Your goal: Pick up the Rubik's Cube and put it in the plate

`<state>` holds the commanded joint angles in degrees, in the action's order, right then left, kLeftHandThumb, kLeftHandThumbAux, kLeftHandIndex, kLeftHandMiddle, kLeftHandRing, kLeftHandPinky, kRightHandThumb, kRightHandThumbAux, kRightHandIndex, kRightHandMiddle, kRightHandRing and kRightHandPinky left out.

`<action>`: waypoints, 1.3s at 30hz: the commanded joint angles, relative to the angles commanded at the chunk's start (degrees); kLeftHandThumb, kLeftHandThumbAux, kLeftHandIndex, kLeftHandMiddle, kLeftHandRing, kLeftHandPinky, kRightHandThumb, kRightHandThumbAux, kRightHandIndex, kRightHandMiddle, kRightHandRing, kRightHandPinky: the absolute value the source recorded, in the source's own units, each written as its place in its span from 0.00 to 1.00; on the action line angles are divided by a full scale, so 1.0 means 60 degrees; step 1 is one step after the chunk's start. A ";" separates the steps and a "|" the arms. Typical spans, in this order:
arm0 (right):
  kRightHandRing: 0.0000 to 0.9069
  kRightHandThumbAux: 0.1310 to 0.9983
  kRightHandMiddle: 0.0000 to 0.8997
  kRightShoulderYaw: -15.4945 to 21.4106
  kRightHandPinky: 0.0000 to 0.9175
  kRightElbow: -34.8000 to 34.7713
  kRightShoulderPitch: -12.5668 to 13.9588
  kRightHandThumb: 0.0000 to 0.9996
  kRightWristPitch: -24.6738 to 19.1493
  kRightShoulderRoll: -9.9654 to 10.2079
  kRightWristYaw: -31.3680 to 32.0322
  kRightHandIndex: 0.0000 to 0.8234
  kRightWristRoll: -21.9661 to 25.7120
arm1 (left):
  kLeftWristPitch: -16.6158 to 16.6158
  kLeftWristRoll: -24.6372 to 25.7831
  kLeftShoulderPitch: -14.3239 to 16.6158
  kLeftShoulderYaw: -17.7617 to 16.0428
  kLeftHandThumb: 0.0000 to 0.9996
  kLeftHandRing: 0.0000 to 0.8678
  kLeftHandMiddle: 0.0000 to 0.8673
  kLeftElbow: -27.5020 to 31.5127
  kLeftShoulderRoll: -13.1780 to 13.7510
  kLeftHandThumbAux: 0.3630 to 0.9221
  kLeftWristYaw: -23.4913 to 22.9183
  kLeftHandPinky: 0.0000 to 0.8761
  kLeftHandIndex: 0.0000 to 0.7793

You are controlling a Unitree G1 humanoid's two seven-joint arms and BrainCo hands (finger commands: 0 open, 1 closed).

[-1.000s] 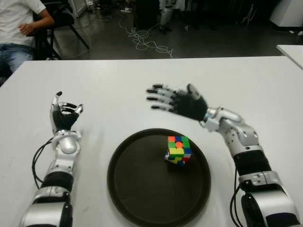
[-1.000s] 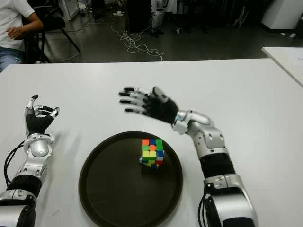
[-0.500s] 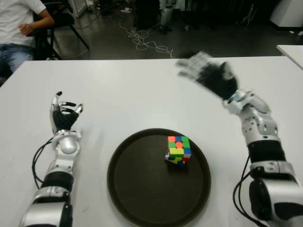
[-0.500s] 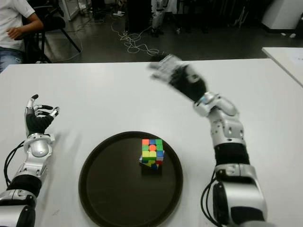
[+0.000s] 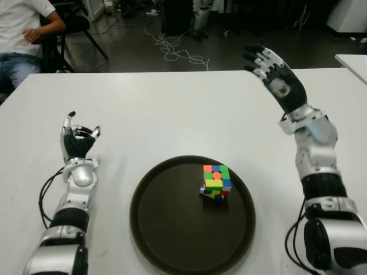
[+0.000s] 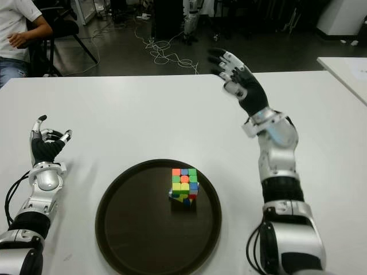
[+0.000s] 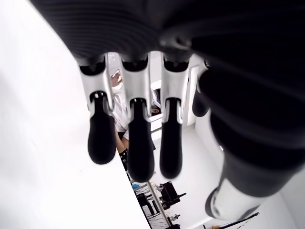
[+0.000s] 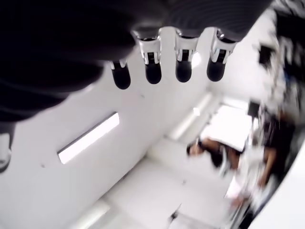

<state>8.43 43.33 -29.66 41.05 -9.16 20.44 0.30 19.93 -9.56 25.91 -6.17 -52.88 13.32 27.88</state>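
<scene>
Fingers hold nothing on either side; Rubik's Cube (image 5: 215, 181) sits in the plate (image 5: 166, 229), so the placing looks done.
Left hand (image 5: 77, 141), half-curled and empty, shows well to the left of the plate over the surface (image 5: 160, 114); the right hand (image 5: 278, 80) is raised beyond and right of the cube, spread wide, and likely need only retreat. Its wrist view shows ceiling lights beyond bare fingertips (image 8: 153, 73), which neither eye view offers.

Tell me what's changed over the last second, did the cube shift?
The right robot hand swung up and away from above the plate toward the table's far right, fingers open, holding nothing. The Rubik's Cube stayed put in the plate, tilted as before. The left robot hand kept its place left of the plate.
</scene>
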 joint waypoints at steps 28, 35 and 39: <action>0.00 0.59 0.00 -0.0525 0.00 -0.0885 0.2641 0.00 0.0015 0.0373 -0.4291 0.00 -0.1591 | -0.0454 -0.0868 -0.3744 0.0621 0.15 0.22 0.21 0.5729 -0.0823 0.64 0.0069 0.18 0.09; 0.00 0.65 0.00 -0.0729 0.00 -0.1313 0.3274 0.00 0.0111 0.0517 -0.4571 0.00 -0.1895 | -0.0407 -0.0987 -0.5001 0.0888 0.03 0.02 0.02 0.7683 -0.0918 0.65 -0.0661 0.01 0.01; 0.00 0.68 0.00 -0.0817 0.00 -0.1586 0.3553 0.00 0.0119 0.0505 -0.4653 0.00 -0.1971 | -0.0303 -0.0791 -0.5016 0.0773 0.01 0.00 0.01 0.7655 -0.0797 0.65 -0.1065 0.00 0.00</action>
<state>3.53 33.82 -8.34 41.77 -6.13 -7.48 -11.53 18.11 -14.30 -4.19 -1.54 -6.95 8.54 21.49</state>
